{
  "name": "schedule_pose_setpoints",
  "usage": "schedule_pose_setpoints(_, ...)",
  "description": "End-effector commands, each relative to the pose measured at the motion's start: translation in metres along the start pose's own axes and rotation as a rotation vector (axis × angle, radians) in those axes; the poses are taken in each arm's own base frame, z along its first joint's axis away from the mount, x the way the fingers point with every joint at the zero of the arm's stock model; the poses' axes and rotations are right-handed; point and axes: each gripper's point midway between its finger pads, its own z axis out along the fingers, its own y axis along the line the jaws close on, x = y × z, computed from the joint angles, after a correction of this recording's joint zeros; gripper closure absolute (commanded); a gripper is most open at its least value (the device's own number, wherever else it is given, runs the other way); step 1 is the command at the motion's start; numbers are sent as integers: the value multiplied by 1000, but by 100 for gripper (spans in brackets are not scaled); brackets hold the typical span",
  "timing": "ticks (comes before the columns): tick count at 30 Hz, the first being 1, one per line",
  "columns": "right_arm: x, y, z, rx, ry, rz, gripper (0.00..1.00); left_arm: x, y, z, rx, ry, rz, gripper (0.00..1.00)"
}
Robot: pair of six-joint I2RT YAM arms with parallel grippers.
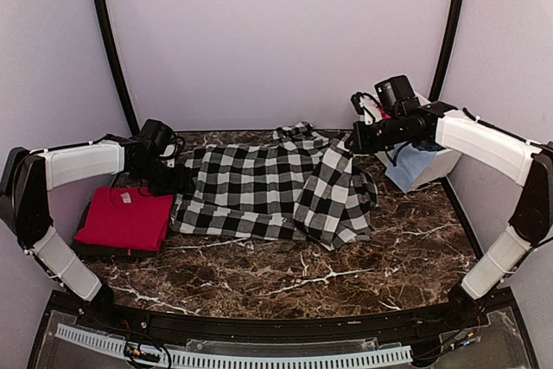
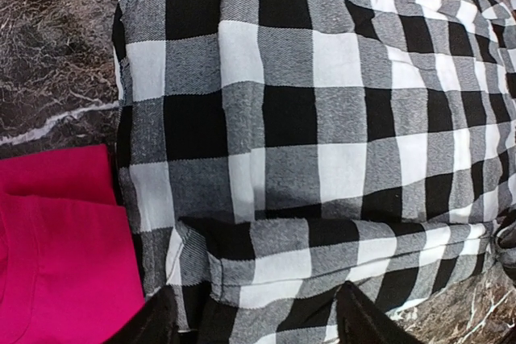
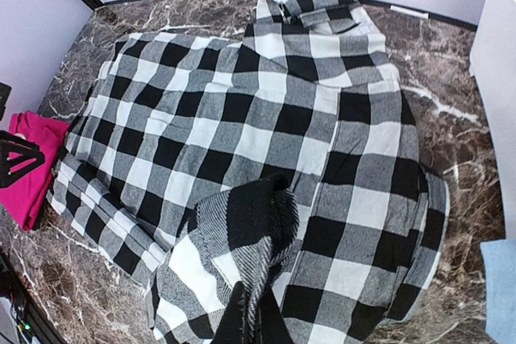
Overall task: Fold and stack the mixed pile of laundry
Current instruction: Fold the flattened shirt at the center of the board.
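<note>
- Worktop (image 1: 285, 287): no cloth lies on the near strip. All the work sits in the middle and further back.
- Red tee (image 1: 125, 218): folded to a neat rectangle on your left, just beside the shirt's left edge. I'd count that one done.
- Checked shirt (image 1: 251, 187): spread mid-worktop with the collar toward the far wall. The right side is turned in over the body and the left side lies flat, so I'd call this fold partway.
- Left pincer (image 2: 258, 329): low over the shirt's left hem, jaws wide. The doubled hem sits between its fingers (image 2: 157, 324), and the wrist view shows no clamp on it.
- Right pincer (image 1: 356, 139): closed on a pinch of the checked shirt at its far right. Its wrist view shows a ridge of cloth drawn up to it.
- Tub (image 1: 435, 164): far right, with a light blue piece (image 1: 404, 172) hanging over its near side. The right arm blocks the inside, so you can't count what else is in there.
- Progress, my read: one garment is finished, one is mid-fold and at least one is untouched, so you're early to middle.
- Left to do: bring the shirt's left side in, fold it down its length and stack it with the red tee. Then start on the tub's pieces.
</note>
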Motion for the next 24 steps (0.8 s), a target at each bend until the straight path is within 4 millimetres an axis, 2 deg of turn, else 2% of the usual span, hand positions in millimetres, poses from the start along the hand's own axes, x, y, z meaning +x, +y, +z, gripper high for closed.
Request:
schedule_pose_setpoints(1,-38,2,-13,36,-84,-81,100,-10,15,8,-90,25,21,43)
schedule_pose_setpoints(5,-62,6,-15,45,-125,-107,100,-11,9,22,-58,36,-24,57)
schedule_pose_setpoints(10,-93,14,-24,45,-204,-137,100,-5,18,35,-102,65,-78,59)
schedule_pose_setpoints(17,-122,25,-30,30,-265,-249,100,-5,27,48,-149,69,-100,58)
schedule_pose_setpoints(19,-129,22,-30,66,-271,-309,100,-7,27,49,-150,62,-106,59)
schedule_pose_setpoints(23,-138,19,-31,129,-277,-465,100,-11,27,49,-151,45,-111,73)
schedule_pose_setpoints(24,-140,20,-30,138,-279,-494,100,-11,27,49,-152,44,-111,80)
